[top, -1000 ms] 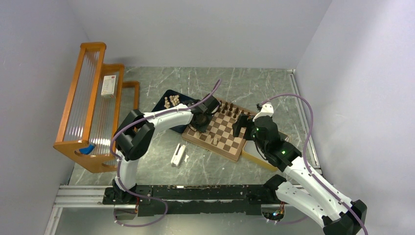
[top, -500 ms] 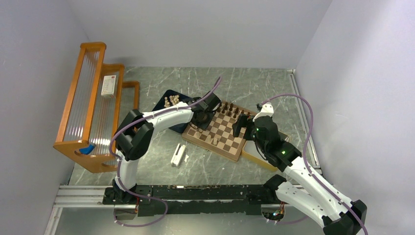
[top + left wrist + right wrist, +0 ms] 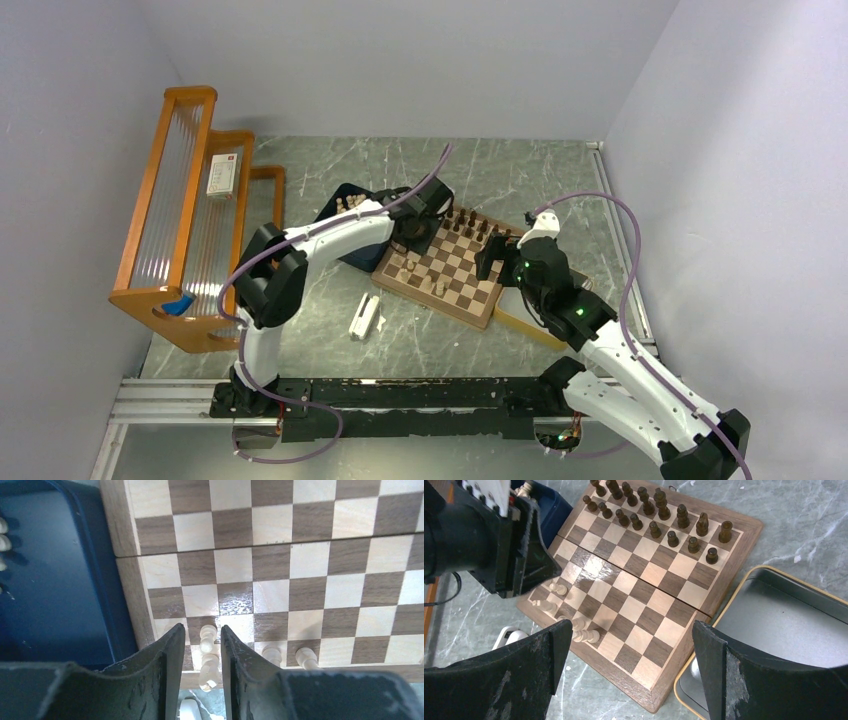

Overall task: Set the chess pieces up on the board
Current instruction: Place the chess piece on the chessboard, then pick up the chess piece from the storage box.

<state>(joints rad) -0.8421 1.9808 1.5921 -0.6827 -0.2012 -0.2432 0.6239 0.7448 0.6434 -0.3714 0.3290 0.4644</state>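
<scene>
Bearing 16 dark pcs [image 3: 654, 530], 4 pale pcs [image 3: 556, 587]: board [image 3: 639, 600].

pale grey walls [image 3: 400, 60], grey marbled tabletop [image 3: 520, 170], orange wooden rack [image 3: 185, 215] on the left

White arms [image 3: 340, 238], black joints [image 3: 275, 288], purple cables [image 3: 637, 255]

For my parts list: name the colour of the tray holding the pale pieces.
The tray is dark blue, clearest in the left wrist view.
</scene>
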